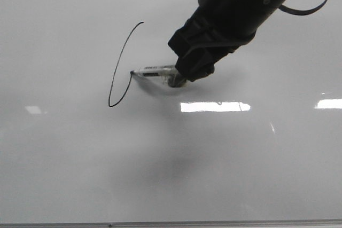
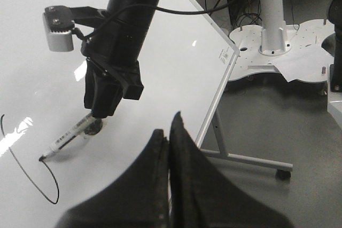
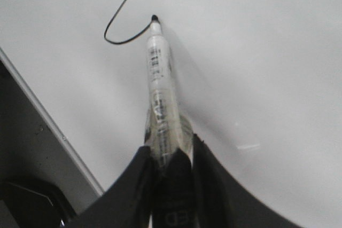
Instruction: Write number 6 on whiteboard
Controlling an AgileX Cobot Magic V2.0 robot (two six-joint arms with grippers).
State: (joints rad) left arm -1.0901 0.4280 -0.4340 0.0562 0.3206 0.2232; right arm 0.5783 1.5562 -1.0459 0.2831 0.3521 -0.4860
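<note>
A: Nearest the robot, what shows?

B: The thin dark front edge of the large glossy pale grey-white whiteboard (image 1: 80,174), then bare shiny board with bright rectangular reflections.

A: And the black left gripper (image 2: 169,148)?

B: Its two fingers are pressed together with nothing between them, hovering off the board's side, well apart from the writing.

A: Farther in?

B: The thin black hand-drawn number 6 (image 1: 118,68) sits left of centre on the board. So far it is a long slanted stroke curving round at the near end and rising to the right; the loop is unclosed.

A: Where is the pen?

B: The clear-barrelled marker with a black tip (image 1: 152,71) touches the line's end, its barrel slanting right and far into the black right gripper (image 3: 166,156), whose fingers clamp it on both sides.

A: Beyond that?

B: The dark right arm (image 1: 240,4) runs to the far right.
</note>
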